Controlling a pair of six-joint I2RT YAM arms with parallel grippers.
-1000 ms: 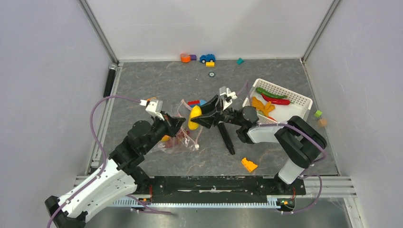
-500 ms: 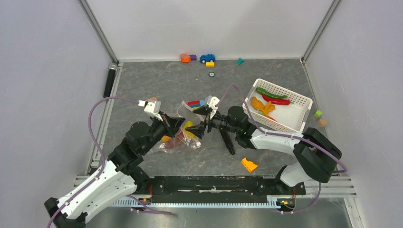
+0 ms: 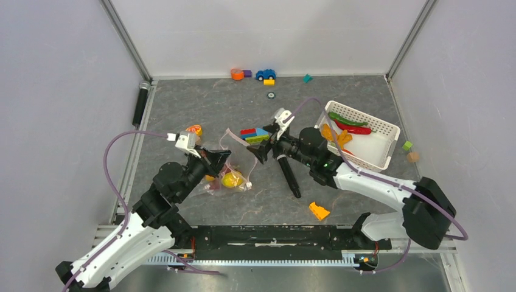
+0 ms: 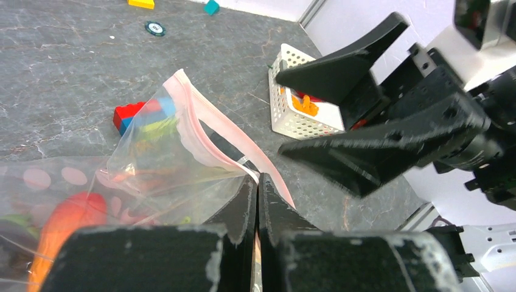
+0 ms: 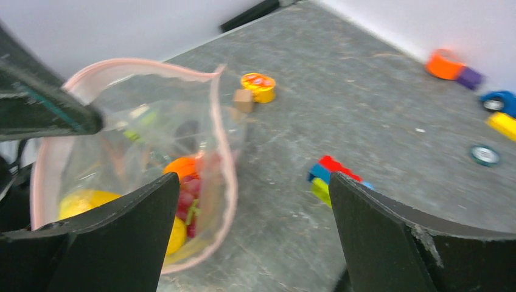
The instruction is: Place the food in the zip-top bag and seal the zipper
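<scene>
Left tool: clenched on bag rim; if it slips, I lose the open mouth.
Right tool: released, empty; may snag zipper backing out.

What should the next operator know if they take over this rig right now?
Left gripper: shut on the bag rim, holding the mouth open.
Right gripper: open, empty, at the bag mouth.
Done: yellow fruit and some other food lie inside the bag.
Left: green pepper, red chili and carrot lie in the basket. Bag them, then seal the zipper, which is open.
</scene>
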